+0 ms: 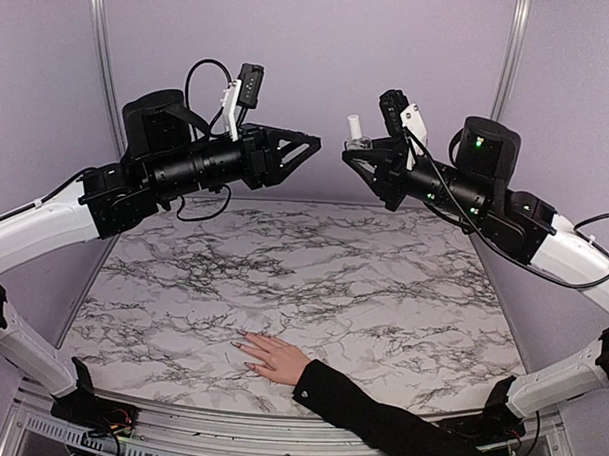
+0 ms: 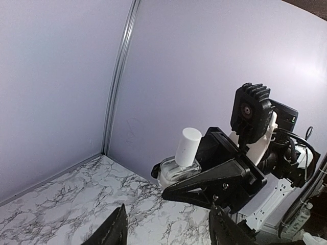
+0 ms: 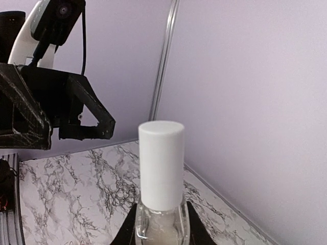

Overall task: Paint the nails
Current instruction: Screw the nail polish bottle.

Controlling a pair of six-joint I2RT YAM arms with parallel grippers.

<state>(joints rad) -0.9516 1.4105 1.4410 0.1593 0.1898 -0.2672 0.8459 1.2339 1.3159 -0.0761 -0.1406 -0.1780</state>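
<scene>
The left arm (image 1: 34,229) and right arm (image 1: 578,263) each pair a glossy white curved link with matte black motor housings, loose black cables (image 1: 202,76) and a black-and-white wrist camera (image 1: 245,89), the left gripper (image 1: 309,150) and right gripper (image 1: 353,152) black with triangular truss-like fingers, and green lights (image 1: 479,144) dot the right arm.

A table (image 1: 403,261) with a white top and black wiggly lines (like marble) sits in the middle. Light purple walls (image 1: 320,58) stand around it. Thin silver poles (image 1: 103,51) run up the back corners.
</scene>
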